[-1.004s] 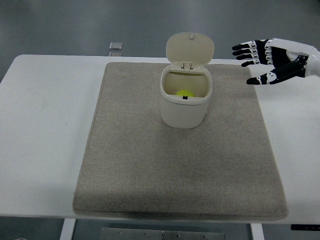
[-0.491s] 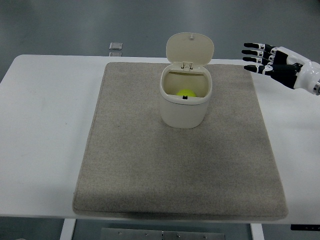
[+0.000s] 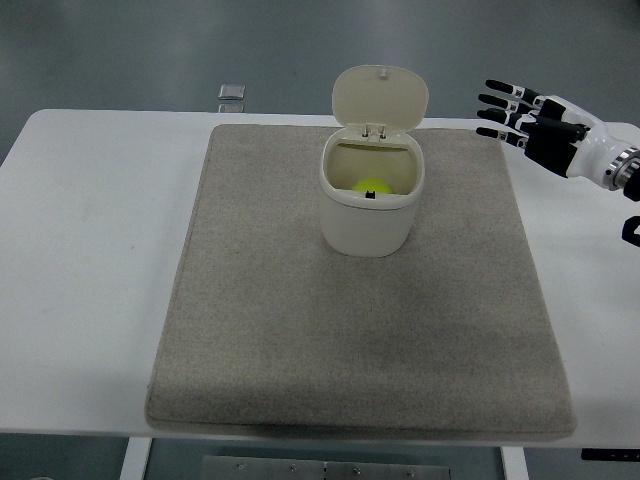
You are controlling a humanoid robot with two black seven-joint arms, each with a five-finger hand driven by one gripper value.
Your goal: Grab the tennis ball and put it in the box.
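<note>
The right hand (image 3: 535, 125) is seen up in the air near the right edge, over the far right part of the white surface (image 3: 90, 250). Its fingers (image 3: 500, 103) are stretched out straight and spread a bit, pointing left, and nothing is held in them.

Well to the left of the hand and a little nearer, the cream box (image 3: 370, 205) is parked on a grey mat (image 3: 300, 340), toward the mat's far side. Its hinged lid (image 3: 380, 95) is flipped up and stands open at the back.

The tennis ball (image 3: 371, 186) is found inside the box, down at the bottom, only its yellow top showing over the front rim. A clear gap is left between hand and box.

A small flat grey thing (image 3: 231, 92) can be made out beyond the far edge of the surface, way off to the left of the hand.
</note>
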